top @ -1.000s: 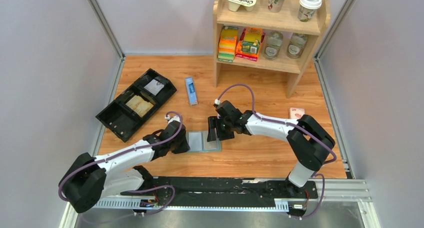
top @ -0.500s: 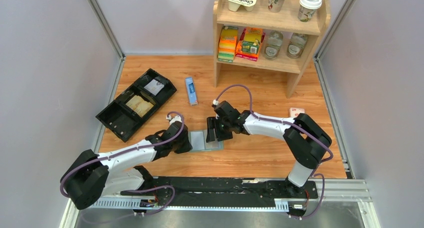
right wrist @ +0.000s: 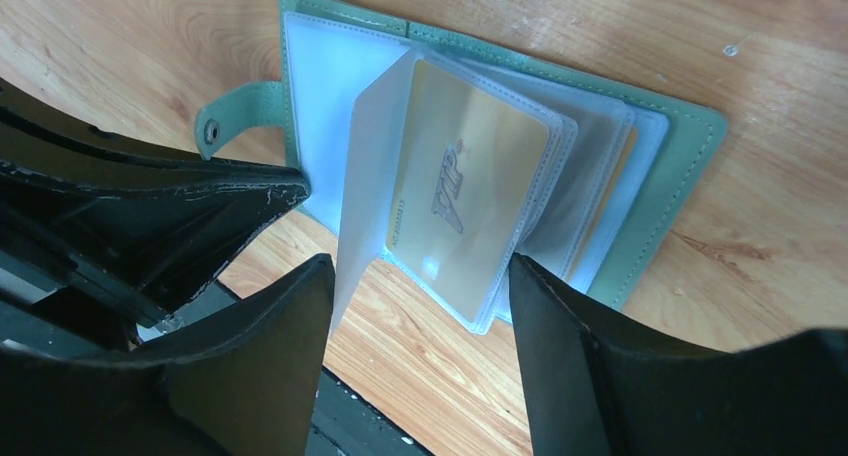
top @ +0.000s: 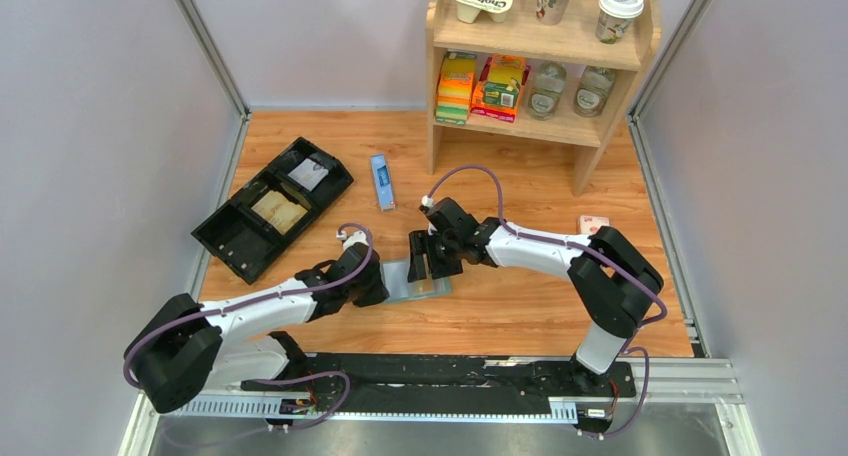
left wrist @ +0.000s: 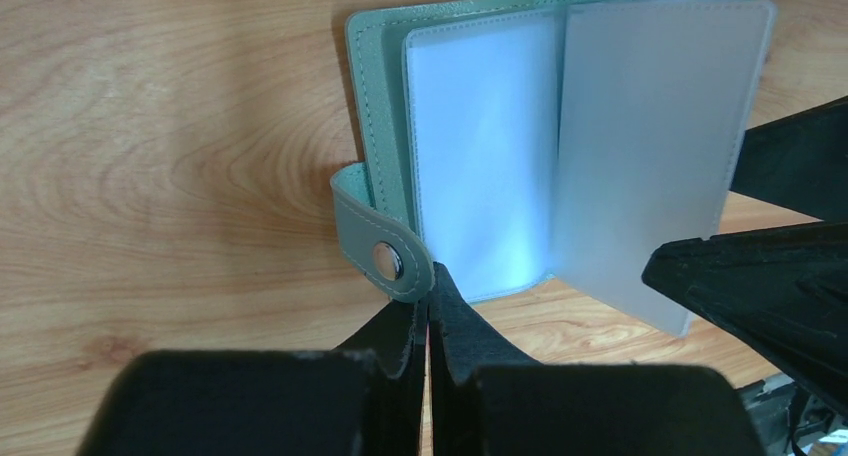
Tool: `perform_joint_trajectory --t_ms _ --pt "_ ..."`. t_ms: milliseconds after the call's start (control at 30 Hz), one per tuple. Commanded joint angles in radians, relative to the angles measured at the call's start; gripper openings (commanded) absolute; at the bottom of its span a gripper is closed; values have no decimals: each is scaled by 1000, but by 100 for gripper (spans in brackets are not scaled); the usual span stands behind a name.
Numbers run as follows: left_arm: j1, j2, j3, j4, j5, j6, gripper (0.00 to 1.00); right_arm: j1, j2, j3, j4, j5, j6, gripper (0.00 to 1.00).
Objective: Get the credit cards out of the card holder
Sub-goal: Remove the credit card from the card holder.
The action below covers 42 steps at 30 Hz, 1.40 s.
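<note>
The sage-green card holder (top: 418, 282) lies open on the wooden table between my grippers. In the right wrist view a golden credit card (right wrist: 465, 191) marked VIP sits in a clear pocket page, and one translucent page (right wrist: 370, 166) stands lifted. More pages lie stacked to its right. My right gripper (right wrist: 420, 266) is open just above the holder, one finger on each side of the card's page; it also shows in the top view (top: 425, 264). My left gripper (left wrist: 430, 276) is shut, its tips against the holder's near edge beside the snap tab (left wrist: 385, 259).
A black compartmented tray (top: 232, 238) at the left holds a tan flat item (top: 278, 211). A long blue box (top: 381, 181) lies behind the holder. A wooden shelf (top: 585, 126) with packets and cups stands at the back. A small pink item (top: 593, 225) lies at the right.
My right gripper has shifted a little left over the holder. My left gripper has edged right, up to the holder's left edge. The holder has turned slightly.
</note>
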Motion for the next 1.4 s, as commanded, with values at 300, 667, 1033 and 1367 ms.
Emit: perform_joint_trajectory --t_ms 300,667,1033,1367 --pt "-23 35 -31 34 39 -37 1 12 -50 32 -15 52 -22 79" --pt "-24 40 -33 45 43 -40 0 14 -81 78 -52 75 -65 100" --pt "-24 43 -39 54 48 -43 0 12 -14 89 -46 95 -74 100" --pt "-24 44 -42 59 51 -46 0 12 45 90 -10 47 -79 98"
